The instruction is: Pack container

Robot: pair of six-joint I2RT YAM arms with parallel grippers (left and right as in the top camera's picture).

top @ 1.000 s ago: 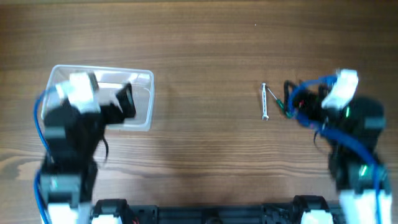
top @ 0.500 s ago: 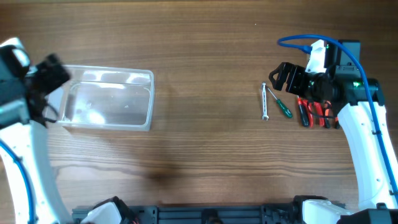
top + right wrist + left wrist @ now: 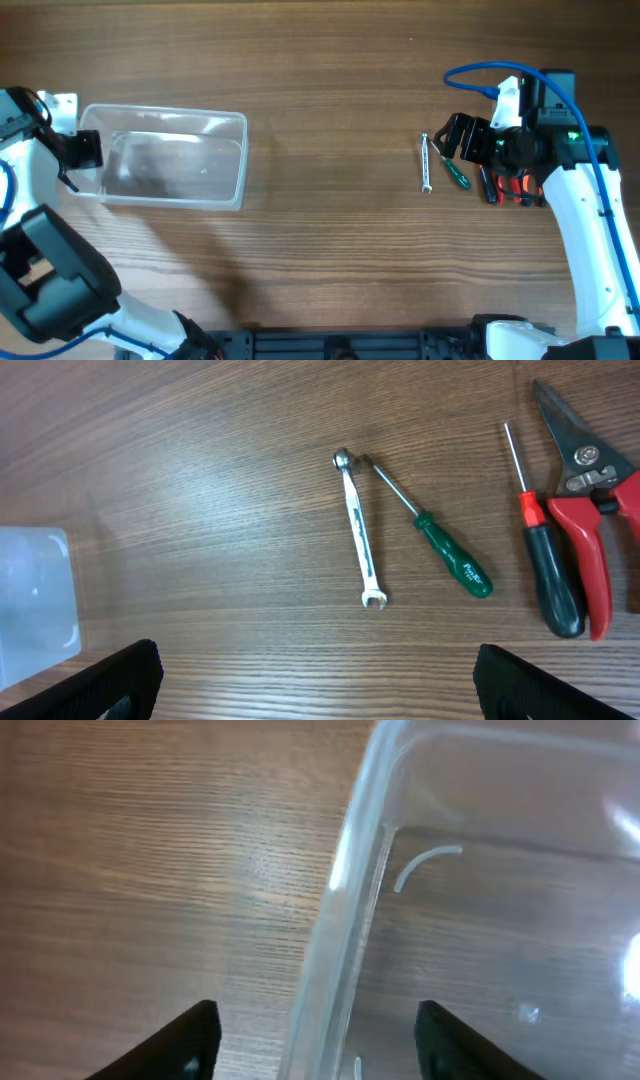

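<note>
The clear plastic container (image 3: 165, 160) sits empty at the table's left; its rim (image 3: 345, 910) fills the left wrist view. My left gripper (image 3: 85, 150) is open, its fingers (image 3: 315, 1045) straddling the container's left wall. On the right lie a silver wrench (image 3: 425, 163), a green-handled screwdriver (image 3: 452, 170), a red-and-black screwdriver (image 3: 487, 185) and red-handled pliers (image 3: 515, 187). The right wrist view shows the wrench (image 3: 358, 528), green screwdriver (image 3: 440, 545), red-and-black screwdriver (image 3: 545, 555) and pliers (image 3: 590, 520). My right gripper (image 3: 452, 135) is open and empty, above the green screwdriver.
The table is wood-grained. A blue cable (image 3: 490, 72) loops over the right arm. The container's corner (image 3: 35, 600) shows far left in the right wrist view.
My left gripper has come in to the container's left wall. My right gripper has moved a little left and nearer, over the green screwdriver.
</note>
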